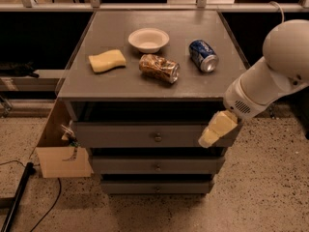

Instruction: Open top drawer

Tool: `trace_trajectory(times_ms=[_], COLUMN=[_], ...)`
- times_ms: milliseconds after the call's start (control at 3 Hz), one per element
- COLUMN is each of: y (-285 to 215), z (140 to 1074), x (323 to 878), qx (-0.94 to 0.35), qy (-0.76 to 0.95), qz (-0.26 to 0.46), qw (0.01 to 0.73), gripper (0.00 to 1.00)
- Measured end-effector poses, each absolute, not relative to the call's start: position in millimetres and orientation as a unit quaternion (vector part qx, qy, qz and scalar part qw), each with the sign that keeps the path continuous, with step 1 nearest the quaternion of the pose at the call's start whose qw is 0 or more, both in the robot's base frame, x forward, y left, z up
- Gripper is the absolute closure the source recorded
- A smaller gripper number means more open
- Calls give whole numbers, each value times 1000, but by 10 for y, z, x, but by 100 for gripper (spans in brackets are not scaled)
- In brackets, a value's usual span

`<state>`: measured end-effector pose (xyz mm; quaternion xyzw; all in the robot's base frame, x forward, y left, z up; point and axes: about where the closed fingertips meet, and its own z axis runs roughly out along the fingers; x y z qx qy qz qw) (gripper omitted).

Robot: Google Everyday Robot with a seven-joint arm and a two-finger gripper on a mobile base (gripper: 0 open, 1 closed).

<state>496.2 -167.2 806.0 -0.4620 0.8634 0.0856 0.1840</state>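
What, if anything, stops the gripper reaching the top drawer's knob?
Probably nothing: the gripper sits at the right end of the top drawer, and the front between it and the knob looks bare.

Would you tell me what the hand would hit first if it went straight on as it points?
The hand, at the right end of the top drawer, points down-left; it would likely meet that drawer's front, depth unclear.
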Motion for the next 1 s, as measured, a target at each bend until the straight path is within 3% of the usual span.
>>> trace_trajectory(times_ms=[1000], y=[-1202], z=[7203], x=[4908], qx=[-478], qy=[861], qz=[122], qw=[124], gripper=[0])
